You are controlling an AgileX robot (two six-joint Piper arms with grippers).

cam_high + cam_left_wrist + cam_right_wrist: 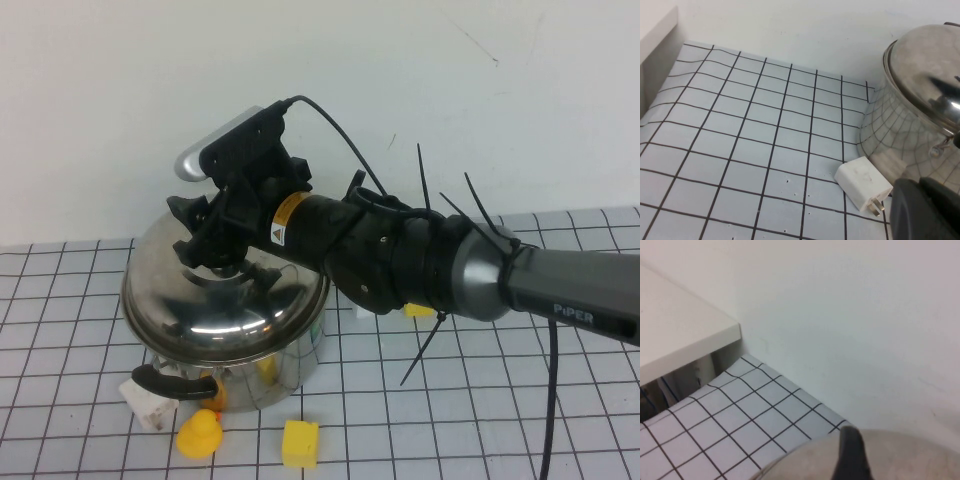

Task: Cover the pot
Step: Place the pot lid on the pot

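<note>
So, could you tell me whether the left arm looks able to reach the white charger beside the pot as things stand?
Probably yes: the white charger lies on open table beside the pot, close before the left hand. The right hand is up at the lid, not between.

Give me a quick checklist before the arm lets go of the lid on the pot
1. Lid over the pot: ok, it sits on top.
2. Lid seated level all round: not ok, it looks tilted, the near rim overhanging.
3. Right gripper at the lid's top: ok; knob hidden beneath it.
4. Right gripper open or shut: cannot tell.
5. Left gripper clear: ok, low beside the pot, apart from the lid.
6. Loose items clear of the pot: cannot tell; yellow duck, yellow block and white charger lie close to its base.
</note>
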